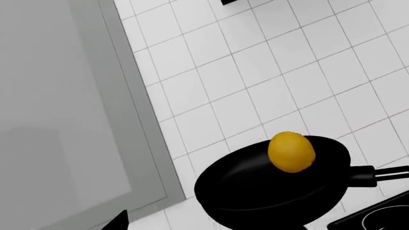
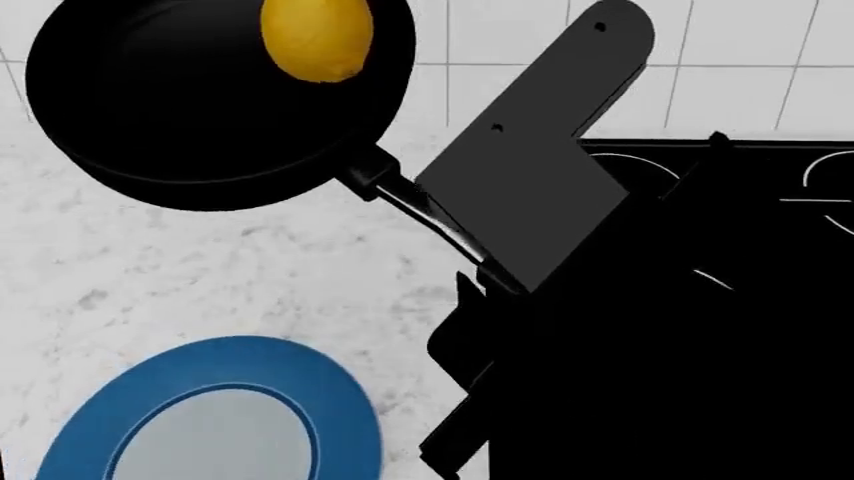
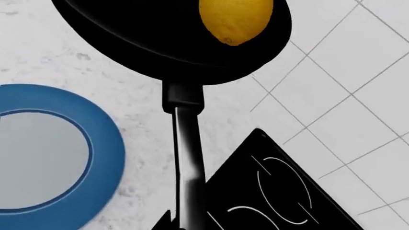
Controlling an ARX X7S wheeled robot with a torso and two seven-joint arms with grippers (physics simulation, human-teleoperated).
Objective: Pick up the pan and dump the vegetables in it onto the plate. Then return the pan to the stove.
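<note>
Beyond right claw [image 2: 497,285], pan [image 2: 174,110] aloft.

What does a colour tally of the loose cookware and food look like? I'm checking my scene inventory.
Black: 1, the pan
Yellow-orange: 1, the lemon-like vegetable lying in the pan
Blue with pale centre: 1, the plate on the marble counter
Total: 3
</note>
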